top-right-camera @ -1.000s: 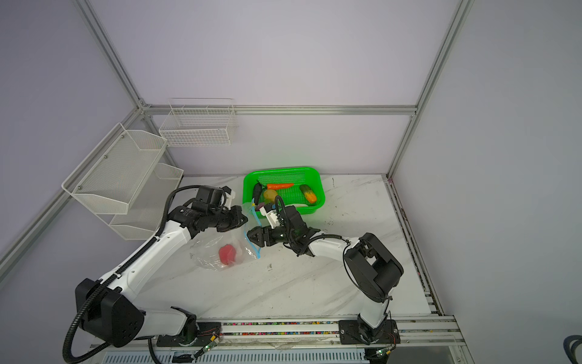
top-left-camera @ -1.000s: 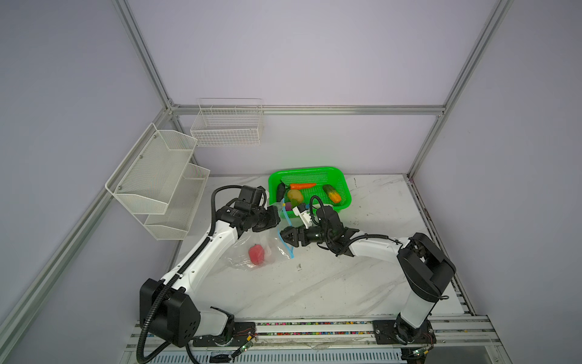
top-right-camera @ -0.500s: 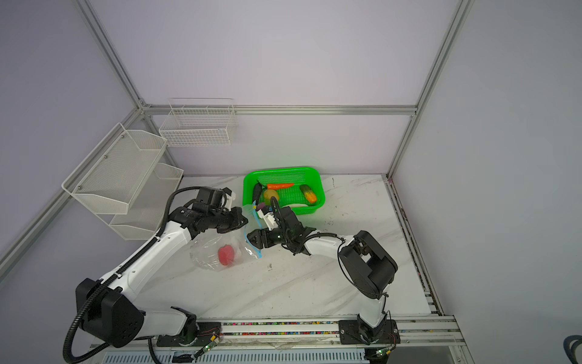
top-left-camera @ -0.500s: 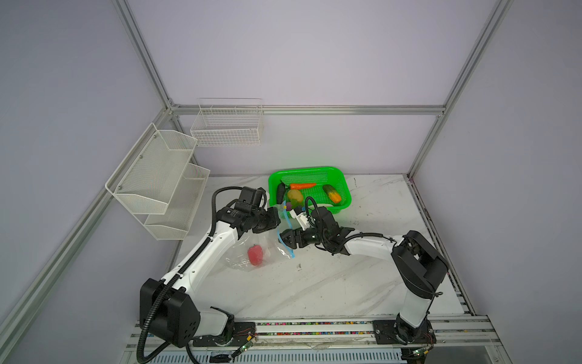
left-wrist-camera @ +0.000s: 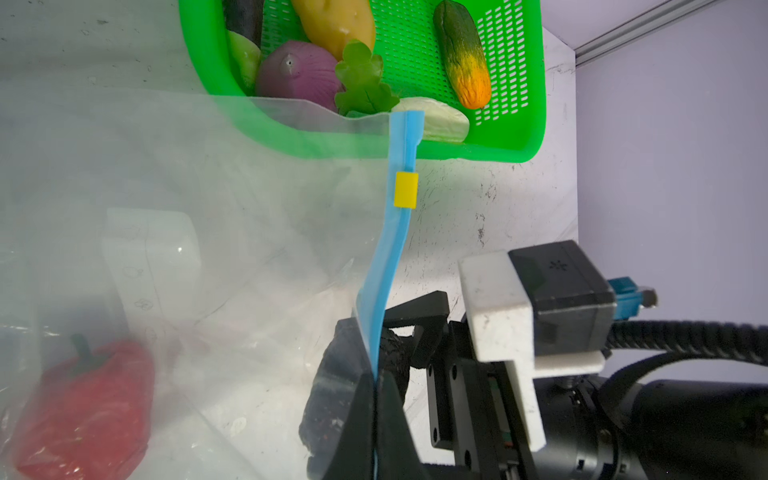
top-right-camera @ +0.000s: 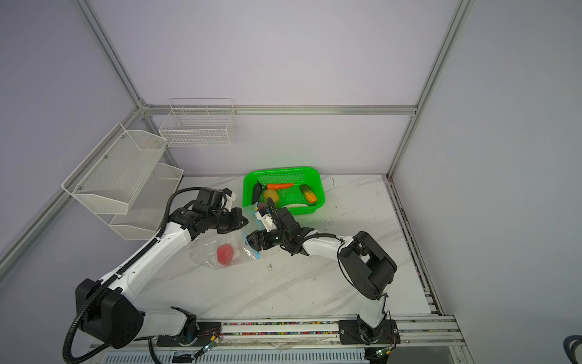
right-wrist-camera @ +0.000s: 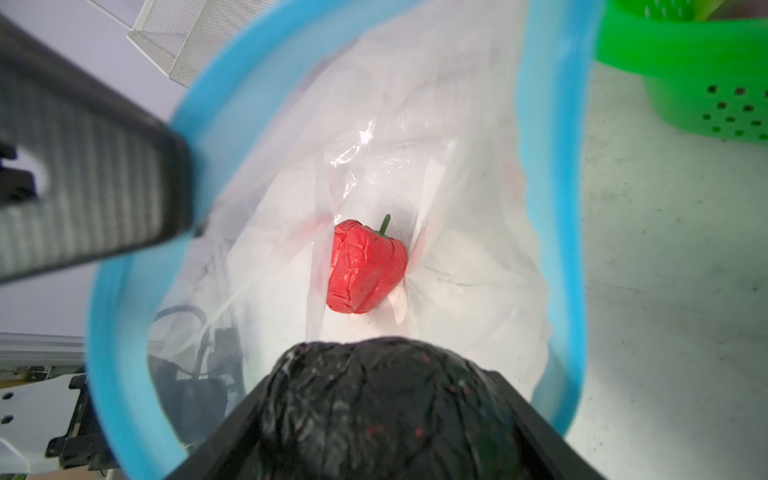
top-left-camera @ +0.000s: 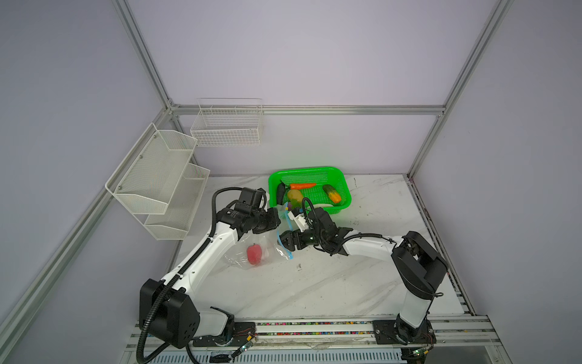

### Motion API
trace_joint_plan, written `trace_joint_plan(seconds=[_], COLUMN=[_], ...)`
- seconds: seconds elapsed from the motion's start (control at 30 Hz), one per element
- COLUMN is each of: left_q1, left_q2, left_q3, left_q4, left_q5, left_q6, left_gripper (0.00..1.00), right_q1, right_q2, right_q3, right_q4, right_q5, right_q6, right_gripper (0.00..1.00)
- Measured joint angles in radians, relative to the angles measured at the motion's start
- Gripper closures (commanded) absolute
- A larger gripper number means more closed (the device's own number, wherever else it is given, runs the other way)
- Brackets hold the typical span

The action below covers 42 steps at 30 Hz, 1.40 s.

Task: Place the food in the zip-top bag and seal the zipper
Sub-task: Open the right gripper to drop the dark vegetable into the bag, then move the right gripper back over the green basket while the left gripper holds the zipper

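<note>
Right wrist: pepper (right-wrist-camera: 365, 266) seemingly beyond jaws

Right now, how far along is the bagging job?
Done so far: only the red pepper lies inside the zip-top bag. In hand: the left gripper pinches the zipper strip, while the right gripper holds a dark, wrinkled vegetable at the bag's mouth. Left: carrot, potato, onion and others in the green basket; zipper unsealed.

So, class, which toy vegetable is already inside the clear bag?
The red pepper. It alone lies inside the clear bag; the carrot and others sit in the green basket.
</note>
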Motion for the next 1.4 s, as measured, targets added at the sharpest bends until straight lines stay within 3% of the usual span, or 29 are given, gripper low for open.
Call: trace_joint_plan(seconds=[0.37, 0.53, 0.73, 0.93, 1.1, 1.4], left_q1=[0.000, 0.000, 0.000, 0.000, 0.000, 0.000], left_q2=[-0.010, -0.010, -0.010, -0.010, -0.010, -0.010], left_q3=[-0.002, -0.003, -0.013, -0.018, -0.018, -0.018], left_q4=[0.000, 0.001, 0.007, 0.008, 0.008, 0.011], left_q5=[0.000, 0.000, 0.000, 0.000, 0.000, -0.002], left_q6=[0.000, 0.000, 0.000, 0.000, 0.000, 0.000], left_gripper=[1.00, 1.00, 1.00, 1.00, 1.00, 1.00], right_q1=[0.002, 0.002, 0.002, -0.003, -0.059, -0.157], right_q2=[-0.011, -0.020, -0.043, -0.154, -0.246, -0.229], right_q3=[0.009, 0.009, 0.009, 0.009, 0.023, 0.124], right_q4=[-0.013, -0.014, -0.037, -0.134, -0.207, -0.312], right_q5=[0.031, 0.041, 0.057, 0.151, 0.208, 0.312], right_q6=[-0.011, -0.012, -0.022, -0.046, -0.103, -0.191], right_gripper=[0.12, 0.11, 0.13, 0.18, 0.20, 0.23])
